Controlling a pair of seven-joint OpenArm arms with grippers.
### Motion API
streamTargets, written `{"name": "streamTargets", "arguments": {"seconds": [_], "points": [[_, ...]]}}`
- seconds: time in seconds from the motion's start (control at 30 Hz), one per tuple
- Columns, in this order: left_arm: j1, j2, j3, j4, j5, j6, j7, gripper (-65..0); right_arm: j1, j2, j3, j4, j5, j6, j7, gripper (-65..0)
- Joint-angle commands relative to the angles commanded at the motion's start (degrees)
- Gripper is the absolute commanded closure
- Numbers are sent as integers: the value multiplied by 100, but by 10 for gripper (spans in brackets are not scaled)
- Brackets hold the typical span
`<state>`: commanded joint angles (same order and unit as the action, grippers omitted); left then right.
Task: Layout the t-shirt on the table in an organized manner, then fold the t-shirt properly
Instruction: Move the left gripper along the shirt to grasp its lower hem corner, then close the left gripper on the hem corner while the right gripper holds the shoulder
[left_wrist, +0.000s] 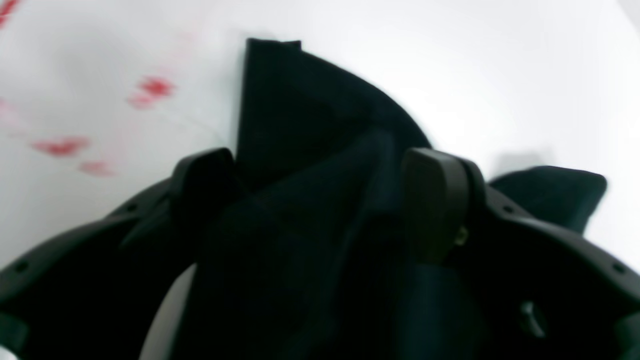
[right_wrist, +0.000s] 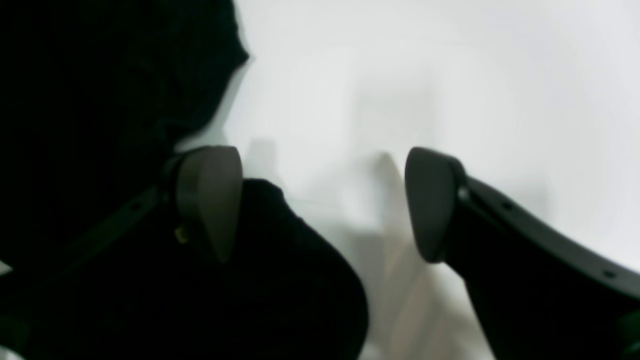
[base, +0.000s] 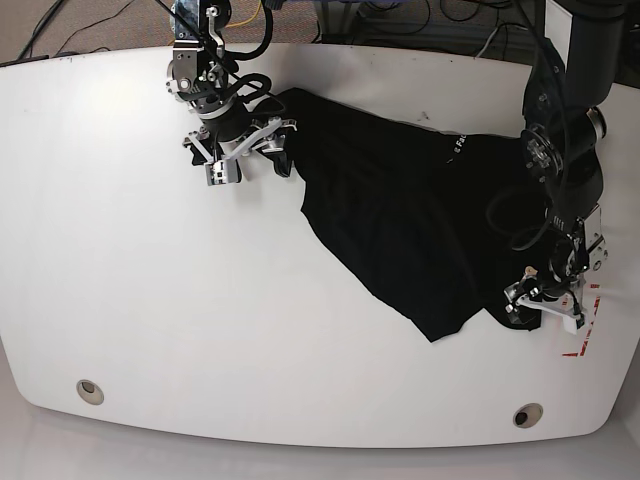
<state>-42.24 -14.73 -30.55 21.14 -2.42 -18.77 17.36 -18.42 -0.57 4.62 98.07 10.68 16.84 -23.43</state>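
- While spreading, t-shirt (base: 400, 220) is lying crumpled across table (base: 150, 300), beside red tape (base: 583, 335).
- Left gripper (left_wrist: 320, 200) is open around cloth; right gripper (right_wrist: 322, 205) is gaping, empty, beside the shirt.
- Judgement: pull slowly outward, keeping hem flat.

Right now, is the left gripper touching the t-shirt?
Touching. The left wrist view shows black t-shirt cloth bunched between the left gripper fingers and pressed against both; the base view agrees.

Soft matt black cloth on the t-shirt (base: 400, 215), and it drinks up the light. Beneath it the table (base: 200, 330) gleams glossy, smooth white; its grommet holes (base: 90, 390) look like dull metal.
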Motion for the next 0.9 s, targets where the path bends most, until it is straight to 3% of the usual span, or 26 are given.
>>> {"name": "streamTargets", "arguments": {"seconds": [0.2, 0.6, 0.77, 0.9], "points": [[-9, 114, -9, 53, -9, 18, 0, -439, 0, 0, 0, 0, 0, 0, 0, -490], [18, 105, -35, 53, -9, 35, 0, -86, -62, -18, 0, 53, 0, 0, -9, -490], [18, 88, -35, 62, -9, 26, 9, -47, -246, -18, -35, 325, 18, 9, -9, -491], [18, 79, -35, 62, -9, 9, 53, -42, -352, -9, -35, 571, 387, 9, -35, -493]]}}
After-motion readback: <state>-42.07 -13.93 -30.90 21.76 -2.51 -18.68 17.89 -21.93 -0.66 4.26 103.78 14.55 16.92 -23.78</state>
